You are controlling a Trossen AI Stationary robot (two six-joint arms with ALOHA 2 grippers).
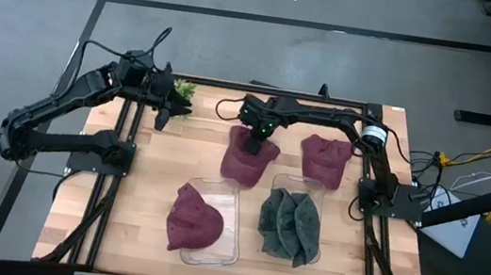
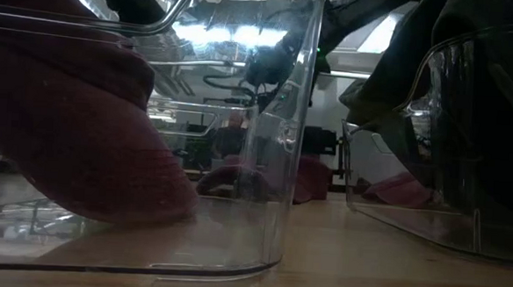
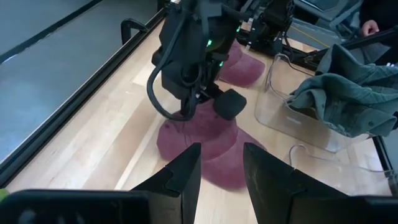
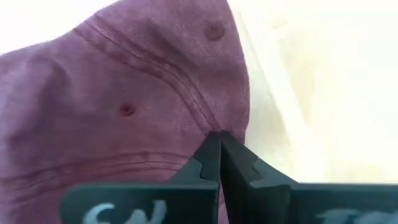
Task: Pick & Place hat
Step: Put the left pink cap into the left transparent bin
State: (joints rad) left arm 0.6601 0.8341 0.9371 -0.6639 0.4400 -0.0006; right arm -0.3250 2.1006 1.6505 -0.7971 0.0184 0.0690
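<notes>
A maroon hat (image 1: 250,157) lies flat on the table's far middle. My right gripper (image 1: 259,139) stands over it, shut on its crown; the right wrist view shows the maroon hat (image 4: 137,93) filling the left part of the picture. A second maroon hat (image 1: 325,158) rests on the table to its right. My left gripper (image 3: 221,171) is partly shut near the table's far left edge, apart from every hat, facing the maroon hat (image 3: 205,146) and the right arm. My right gripper is shut on the maroon hat's crown fabric (image 4: 205,127) beside a stitched seam, pinched between the two fingertips (image 4: 211,155). The fingers come from above, pointing down. The hat lies on the table with its brim (image 3: 217,168) flat on the wood.
Two clear containers stand at the near middle: the left one (image 1: 233,214) holds a maroon hat (image 1: 193,221), the right one (image 1: 281,182) holds grey-green hats (image 1: 291,224). A green thing (image 1: 185,89) sits by the left gripper. Black frame rails (image 1: 115,187) run along both table sides.
</notes>
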